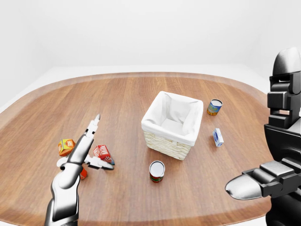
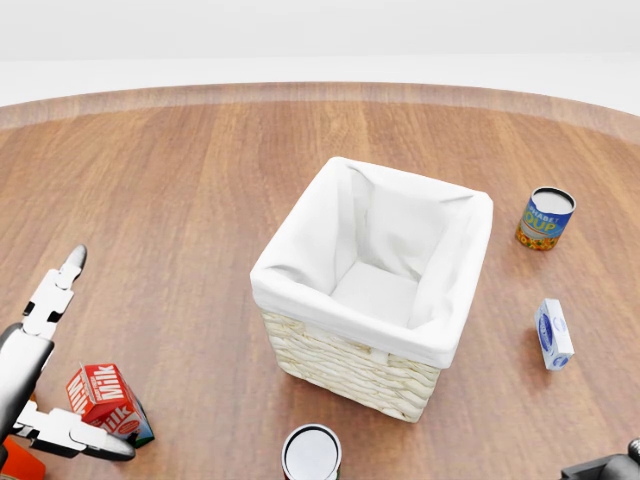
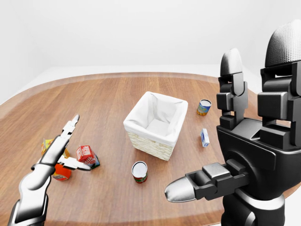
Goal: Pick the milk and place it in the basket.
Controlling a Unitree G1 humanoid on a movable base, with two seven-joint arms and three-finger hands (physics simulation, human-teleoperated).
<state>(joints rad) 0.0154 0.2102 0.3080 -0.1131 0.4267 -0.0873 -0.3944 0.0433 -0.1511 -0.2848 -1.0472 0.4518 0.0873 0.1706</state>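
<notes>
Looming at the right edge of the right-eye view, the right hand (image 3: pixel 235 155) is raised clear of the wooden table (image 1: pixel 122 99) with its dark fingers (image 3: pixel 231 89) spread and nothing in them; lower left in the left-eye view, the left hand (image 1: pixel 87 148) reaches out over the table, one silver finger stretched straight toward the top of the view and another lying just below the milk carton (image 2: pixel 103 397), unclenched and gripping nothing; the red milk carton lies tilted on the wood right beside that lower finger, though whether they touch cannot be told; an orange carton (image 1: pixel 66 146) sits just left of the hand; a can with a white lid (image 1: pixel 156 171) stands near the bottom of the basket (image 1: pixel 170 147), which is wicker with a white cloth lining and sits mid-table; a small blue and white box (image 2: pixel 553 334) lies to its right; higher up on that side stands a soup can (image 2: pixel 546 218).
</notes>
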